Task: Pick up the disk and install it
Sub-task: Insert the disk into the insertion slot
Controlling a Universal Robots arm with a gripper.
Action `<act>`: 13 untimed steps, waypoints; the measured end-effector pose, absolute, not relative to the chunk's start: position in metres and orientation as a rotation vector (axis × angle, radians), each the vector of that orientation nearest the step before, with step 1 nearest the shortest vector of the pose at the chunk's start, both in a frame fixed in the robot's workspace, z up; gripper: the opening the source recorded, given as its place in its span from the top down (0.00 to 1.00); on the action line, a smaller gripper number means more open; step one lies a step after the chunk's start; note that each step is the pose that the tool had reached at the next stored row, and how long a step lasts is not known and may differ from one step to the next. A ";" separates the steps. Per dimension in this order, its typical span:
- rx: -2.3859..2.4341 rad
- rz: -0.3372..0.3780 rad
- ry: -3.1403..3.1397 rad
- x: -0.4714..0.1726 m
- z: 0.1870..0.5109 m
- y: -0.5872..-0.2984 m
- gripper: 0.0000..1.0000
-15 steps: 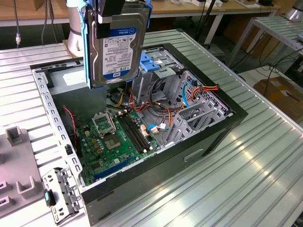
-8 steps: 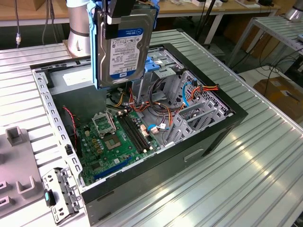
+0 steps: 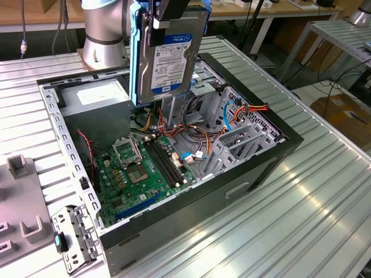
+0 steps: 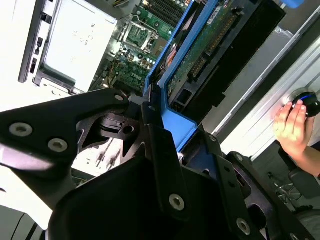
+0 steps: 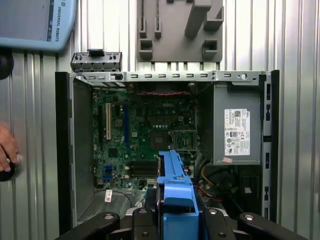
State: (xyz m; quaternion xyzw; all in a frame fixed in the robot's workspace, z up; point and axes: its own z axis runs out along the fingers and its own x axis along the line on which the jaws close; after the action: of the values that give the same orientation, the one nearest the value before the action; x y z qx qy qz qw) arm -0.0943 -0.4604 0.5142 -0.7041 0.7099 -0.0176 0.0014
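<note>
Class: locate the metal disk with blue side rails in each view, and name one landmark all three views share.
Exterior view: the flat rectangular metal disk, white-labelled with blue rails, hangs upright above the open black computer case.
Second wrist view: disk edge-on, circuit side showing, over the case.
First wrist view: disk end-on, blue rail foremost, in front of the green motherboard.
Shared landmark: that motherboard, inside the case.

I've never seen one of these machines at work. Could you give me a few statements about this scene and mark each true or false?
1. The gripper holds the disk above the computer case. True.
2. The disk lies flat inside the case. False: it is held upright, above the case.
3. The case is closed. False: it is open, with its motherboard showing.
4. A person's hand is beside the case. True.
</note>
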 end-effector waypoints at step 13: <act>-2.210 -0.055 2.228 -0.092 0.514 -0.460 0.63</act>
State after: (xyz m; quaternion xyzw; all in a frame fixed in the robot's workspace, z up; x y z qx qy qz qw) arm -0.0924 -0.4604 0.5142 -0.7042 0.7098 -0.0176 0.0014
